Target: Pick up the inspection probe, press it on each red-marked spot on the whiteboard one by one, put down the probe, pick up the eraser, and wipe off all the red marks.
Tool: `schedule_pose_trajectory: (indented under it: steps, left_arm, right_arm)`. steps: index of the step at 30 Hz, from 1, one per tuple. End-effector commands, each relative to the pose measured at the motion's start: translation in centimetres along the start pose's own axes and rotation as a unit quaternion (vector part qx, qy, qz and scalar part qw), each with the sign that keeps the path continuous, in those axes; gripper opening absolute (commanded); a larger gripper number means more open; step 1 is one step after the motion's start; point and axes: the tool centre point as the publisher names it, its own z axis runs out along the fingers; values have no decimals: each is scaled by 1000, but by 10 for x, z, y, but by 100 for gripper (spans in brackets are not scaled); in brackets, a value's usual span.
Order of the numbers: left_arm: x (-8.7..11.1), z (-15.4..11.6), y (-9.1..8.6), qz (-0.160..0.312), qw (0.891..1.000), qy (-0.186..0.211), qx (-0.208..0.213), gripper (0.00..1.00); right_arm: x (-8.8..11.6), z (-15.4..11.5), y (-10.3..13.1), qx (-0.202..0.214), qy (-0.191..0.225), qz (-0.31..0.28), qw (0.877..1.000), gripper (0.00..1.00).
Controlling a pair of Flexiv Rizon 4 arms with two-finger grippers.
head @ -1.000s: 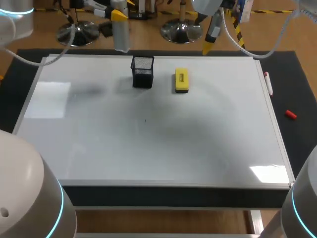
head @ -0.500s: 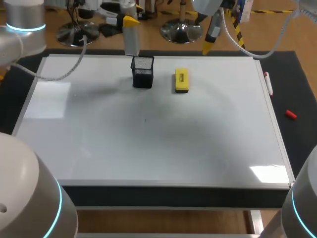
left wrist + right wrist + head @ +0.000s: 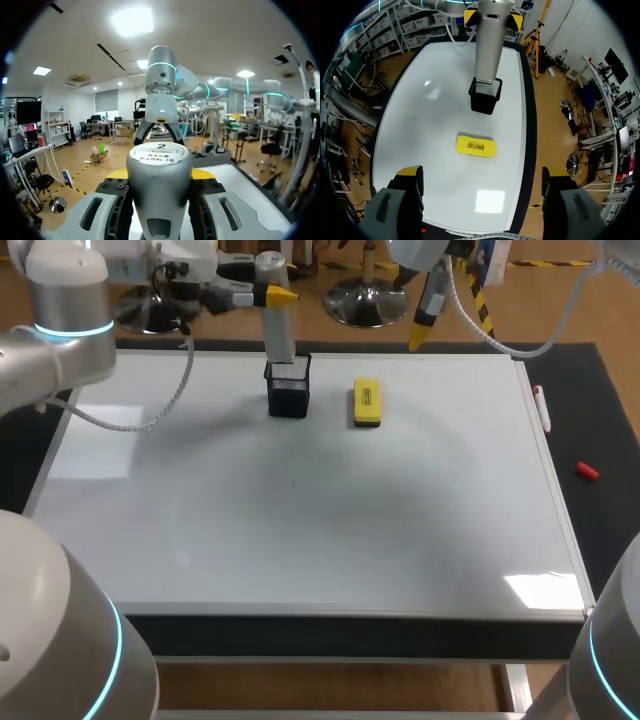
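Note:
My left gripper (image 3: pixel 277 296) is shut on the silver inspection probe (image 3: pixel 278 335), which it holds upright over the black mesh holder (image 3: pixel 288 386) at the whiteboard's far edge. The probe's lower end is at the holder's mouth. In the left wrist view the probe (image 3: pixel 160 200) fills the gap between the left gripper's (image 3: pixel 160 174) yellow tips. The yellow eraser (image 3: pixel 367 402) lies flat just right of the holder. My right gripper (image 3: pixel 482 176) hangs open and empty high above the board, over the eraser (image 3: pixel 475 146) and the holder (image 3: pixel 484 97). I see no red marks on the whiteboard (image 3: pixel 300 530).
A marker pen (image 3: pixel 541 406) lies along the board's right frame. A red cap (image 3: pixel 587 471) rests on the black mat beyond it. A tiny dark speck (image 3: pixel 293 482) sits near the board's middle.
My left arm has carried the probe to the right, from left of the holder to directly above it. The right arm has not moved.

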Motion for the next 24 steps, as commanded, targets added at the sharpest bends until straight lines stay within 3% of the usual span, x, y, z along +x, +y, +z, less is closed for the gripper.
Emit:
schedule_pose_trajectory:
  steps: [1, 24]
  left_arm:
    - [4, 5, 4, 1, 1000, -28, 5, 0]
    - [-4, 12, 26, -5, 1000, 10, 0, 0]
  right_arm:
    - [-1, -1, 0, 1, 2, 0, 1000, 100]
    - [-1, -1, 0, 1, 2, 0, 1000, 100]
